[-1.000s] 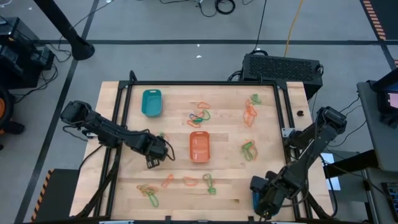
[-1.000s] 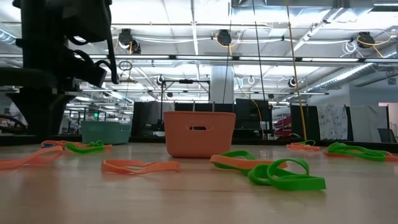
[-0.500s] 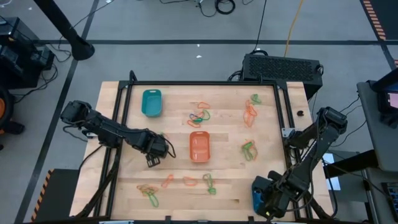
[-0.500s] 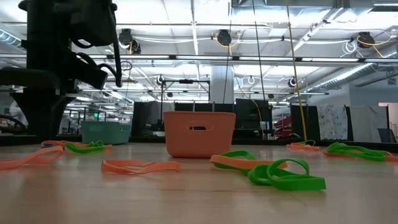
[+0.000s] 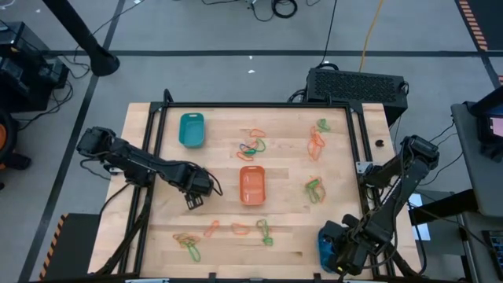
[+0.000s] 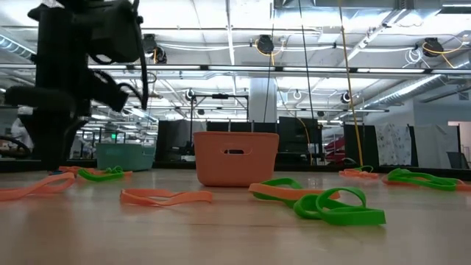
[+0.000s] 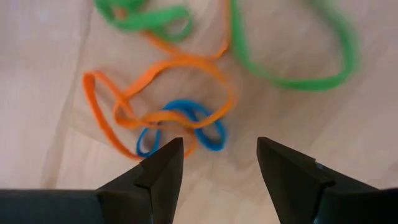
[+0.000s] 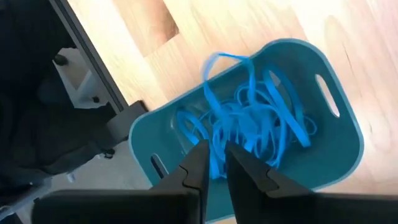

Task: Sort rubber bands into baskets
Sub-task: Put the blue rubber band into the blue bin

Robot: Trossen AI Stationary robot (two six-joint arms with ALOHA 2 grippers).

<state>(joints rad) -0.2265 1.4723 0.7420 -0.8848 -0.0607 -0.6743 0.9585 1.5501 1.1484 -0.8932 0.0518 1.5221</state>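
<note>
1. The right wrist view alone shows the teal rounded-rectangular plastic basket (image 8: 323,155) at the table's near right corner, full of thin blue rubber bands (image 8: 252,121); from above the right arm hides most of it.
2. The right gripper (image 8: 213,163) hangs over it, fingers slightly parted around a blue loop; a second ago they were shut.
3. The orange plastic basket (image 5: 251,185) lies lengthwise front-to-back at mid-table.
4. The left gripper (image 7: 219,163), half open and empty, hovers over tangled orange, blue and green bands (image 7: 168,112).
</note>
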